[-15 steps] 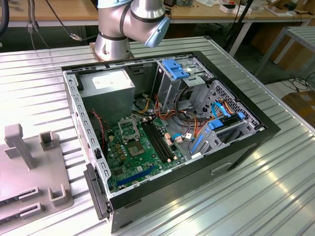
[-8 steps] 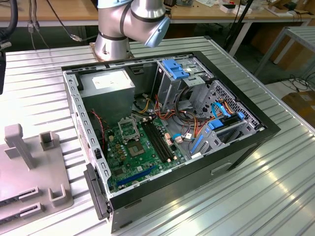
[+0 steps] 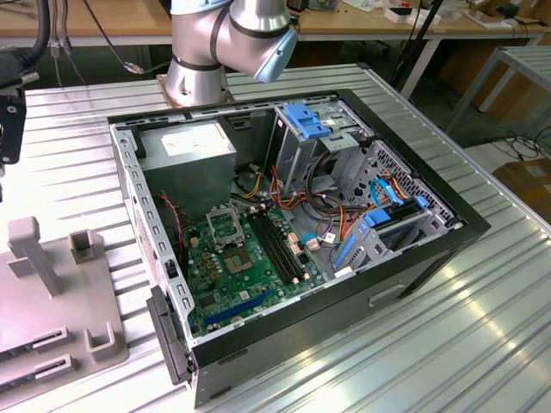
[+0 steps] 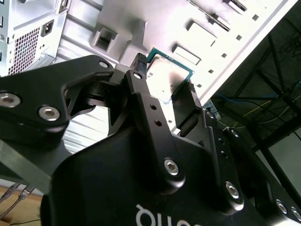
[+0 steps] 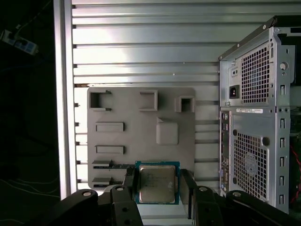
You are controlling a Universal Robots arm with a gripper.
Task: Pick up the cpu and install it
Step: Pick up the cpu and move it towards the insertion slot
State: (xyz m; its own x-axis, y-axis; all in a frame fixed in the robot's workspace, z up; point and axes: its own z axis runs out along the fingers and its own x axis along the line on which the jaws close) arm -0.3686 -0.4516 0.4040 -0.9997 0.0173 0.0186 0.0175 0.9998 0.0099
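Holds the cpu (image 5: 157,186) pinched in the gripper (image 5: 158,178), with jaws pressed against two opposite edges of the square and the silver face turned toward the first wrist view's camera. Appears square to the fingers (image 4: 141,89) rather than cocked, going by both wrist views (being square itself, offers no long axis to speak of, only the choice of clamped edges). Hangs over one rim of the grey tray (image 5: 127,108), apparently raised above it and not resting in any of its pockets. Lies beside the open computer case (image 3: 469,228) but outside it. Leaves the real gap elsewhere: well apart from the socket (image 3: 225,225) on the green board (image 3: 250,280), down on the floor of the case, toward the exterior view's right of the tray. Looks like picking done and seating not yet begun, with case wall and a stretch of board between cpu and socket
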